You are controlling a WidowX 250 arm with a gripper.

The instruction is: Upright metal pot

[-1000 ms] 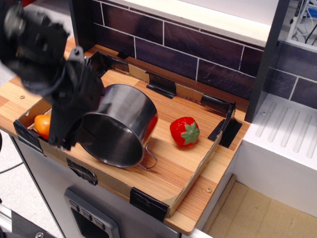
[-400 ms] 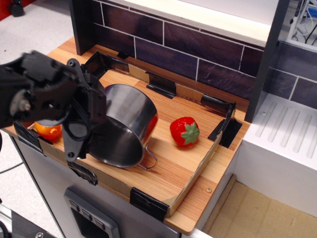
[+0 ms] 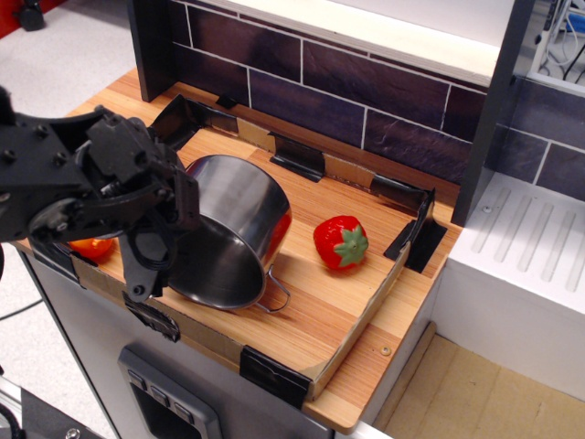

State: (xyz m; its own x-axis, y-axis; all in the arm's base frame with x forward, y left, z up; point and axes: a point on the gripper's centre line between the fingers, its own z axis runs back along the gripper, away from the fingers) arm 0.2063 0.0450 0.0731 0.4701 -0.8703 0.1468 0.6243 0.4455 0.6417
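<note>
Black and bulky, the robot gripper [image 3: 151, 261] is hanging at the open mouth of the shiny stainless-steel pot [image 3: 228, 229], which is lying on its side just beyond the fingers; they are apart. Farther off, a red toy strawberry [image 3: 340, 242] is resting on the wooden tray [image 3: 320, 315].

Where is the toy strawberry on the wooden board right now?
The strawberry lies toward the right end of the wooden board, just right of the tipped metal pot in this view, apart from it.
</note>
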